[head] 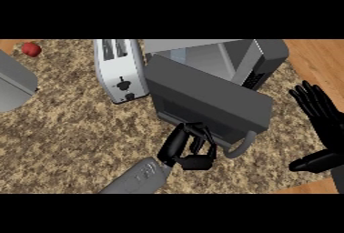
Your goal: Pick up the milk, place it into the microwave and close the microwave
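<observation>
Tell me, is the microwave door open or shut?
Open: the microwave door stands swung out from the microwave, with the left robot hand at it.

one microwave point(222, 82) stands at the counter's point(74, 132) far edge with its one door point(201, 98) swung open, and one toaster point(121, 68) stands just beside it. one small red fruit point(31, 49) lies at the far left corner. two black hands show, the left hand point(188, 152) and the right hand point(322, 118).

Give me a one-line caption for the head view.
Left hand at the open microwave door near its handle; right hand rests open at right.
</observation>
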Controlling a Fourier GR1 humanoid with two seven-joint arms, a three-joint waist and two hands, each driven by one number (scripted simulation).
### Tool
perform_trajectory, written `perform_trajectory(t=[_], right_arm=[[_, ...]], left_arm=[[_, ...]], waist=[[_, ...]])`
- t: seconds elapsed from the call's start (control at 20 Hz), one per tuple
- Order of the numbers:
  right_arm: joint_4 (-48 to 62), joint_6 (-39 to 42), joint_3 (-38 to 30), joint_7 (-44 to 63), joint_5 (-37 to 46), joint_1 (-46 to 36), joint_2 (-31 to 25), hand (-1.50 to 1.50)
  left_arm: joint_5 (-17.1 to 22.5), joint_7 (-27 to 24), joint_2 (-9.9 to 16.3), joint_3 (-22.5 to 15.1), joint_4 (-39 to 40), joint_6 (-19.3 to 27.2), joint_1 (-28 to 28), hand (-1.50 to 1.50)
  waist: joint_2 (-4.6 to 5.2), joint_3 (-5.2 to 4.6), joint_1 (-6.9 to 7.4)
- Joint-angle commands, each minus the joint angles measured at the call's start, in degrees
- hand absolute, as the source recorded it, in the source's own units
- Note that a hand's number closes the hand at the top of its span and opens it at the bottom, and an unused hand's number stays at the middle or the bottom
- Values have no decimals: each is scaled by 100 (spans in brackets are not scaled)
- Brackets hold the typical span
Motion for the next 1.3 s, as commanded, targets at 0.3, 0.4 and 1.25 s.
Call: perform_trajectory(t=[0.3,0.4,1.25], right_arm=[[-602,478,-39,318,-458,-245,-471,-150],[-661,538,-94,407,-555,-347,-606,-150],[-1023,-300,-681,174,470,-1299,-1575,150]], left_arm=[[1144,-160,-42,245,84,1254,-784,150],[1328,-138,-43,286,226,1379,-907,150],[2559,-285,-44,607,541,2190,-1671,-150]], waist=[[53,7,-330],[90,8,-376],[328,19,-575]])
